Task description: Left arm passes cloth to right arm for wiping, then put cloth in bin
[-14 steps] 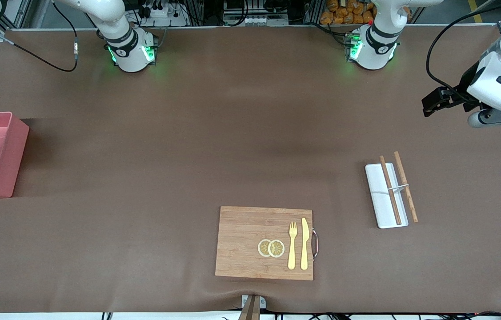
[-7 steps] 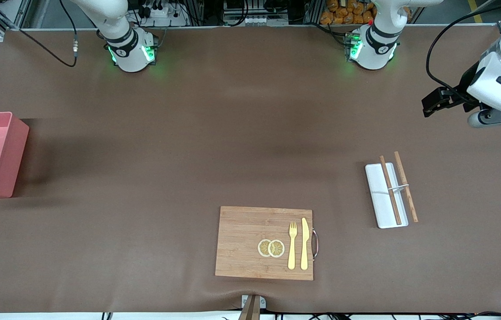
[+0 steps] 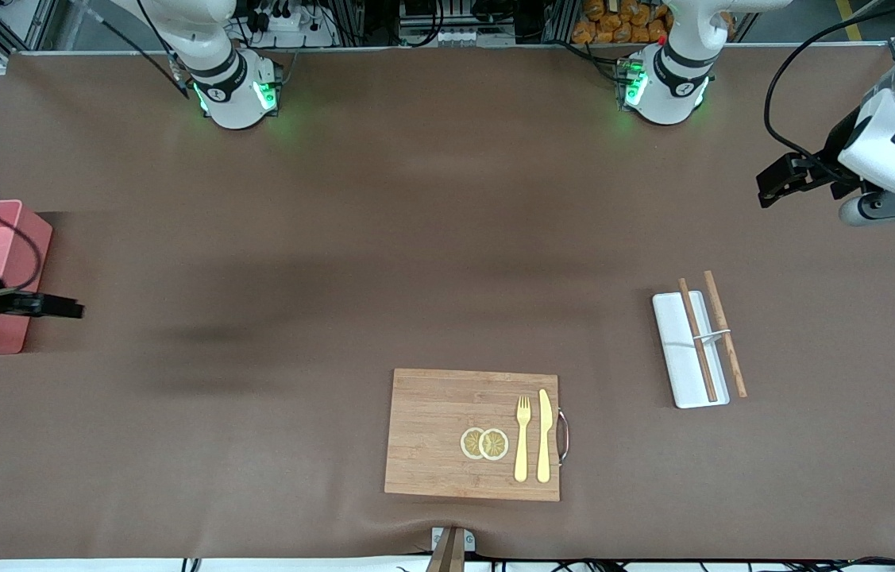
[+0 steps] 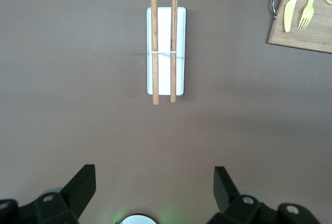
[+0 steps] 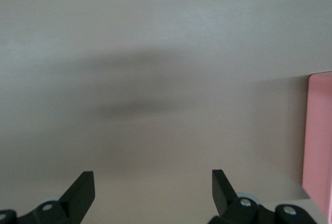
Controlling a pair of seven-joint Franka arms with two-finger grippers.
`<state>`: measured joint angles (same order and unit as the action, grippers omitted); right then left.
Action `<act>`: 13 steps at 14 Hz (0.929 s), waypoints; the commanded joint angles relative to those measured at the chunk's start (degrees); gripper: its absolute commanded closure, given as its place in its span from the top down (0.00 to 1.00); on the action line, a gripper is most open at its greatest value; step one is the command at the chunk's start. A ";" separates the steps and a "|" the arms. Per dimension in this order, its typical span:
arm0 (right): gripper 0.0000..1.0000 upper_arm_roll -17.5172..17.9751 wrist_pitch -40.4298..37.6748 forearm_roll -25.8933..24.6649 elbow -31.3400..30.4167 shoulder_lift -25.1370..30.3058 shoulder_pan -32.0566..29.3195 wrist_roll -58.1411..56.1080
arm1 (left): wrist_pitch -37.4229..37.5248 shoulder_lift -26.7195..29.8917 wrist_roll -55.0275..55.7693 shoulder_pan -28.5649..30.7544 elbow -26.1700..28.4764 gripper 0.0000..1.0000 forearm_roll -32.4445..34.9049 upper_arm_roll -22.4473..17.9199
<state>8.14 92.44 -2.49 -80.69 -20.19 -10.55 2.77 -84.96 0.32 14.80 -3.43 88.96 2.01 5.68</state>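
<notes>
Front view: the right end effector (image 3: 70, 307) is up beside the pink bin (image 3: 22, 238), at the right arm's end of the brown worktop (image 3: 383, 238). Its fingers are spread and hold nothing. The cloth cannot be seen. The left end effector (image 3: 769, 184) waits with fingers spread, high over the worktop near a white tray (image 3: 685, 365) with two sticks (image 3: 701, 338).

The pink bin (image 3: 25, 238) sits upright at the right arm's end of the table, mostly covered by that arm. Can't see the cloth from any angle right now.
</notes>
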 commanded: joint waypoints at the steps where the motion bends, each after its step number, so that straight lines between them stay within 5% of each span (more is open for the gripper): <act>1: 1.00 -0.67 -0.68 1.95 -7.27 9.70 1.41 1.53 | 0.76 2.40 -3.62 1.93 0.34 1.00 -0.61 -0.58; 8: 1.00 -1.11 6.69 2.14 -21.51 23.07 0.45 1.01 | 0.84 2.85 -5.05 2.29 0.69 1.00 -0.61 -0.32; 13: 1.00 -0.67 7.50 2.14 -20.40 23.88 1.58 1.01 | 0.85 2.14 -4.08 2.12 -0.54 1.00 -0.69 -0.23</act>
<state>7.25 99.21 -1.09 -100.58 2.03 -9.17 4.02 -84.35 2.57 10.82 -1.42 89.27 2.01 5.38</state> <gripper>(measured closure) 0.000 0.000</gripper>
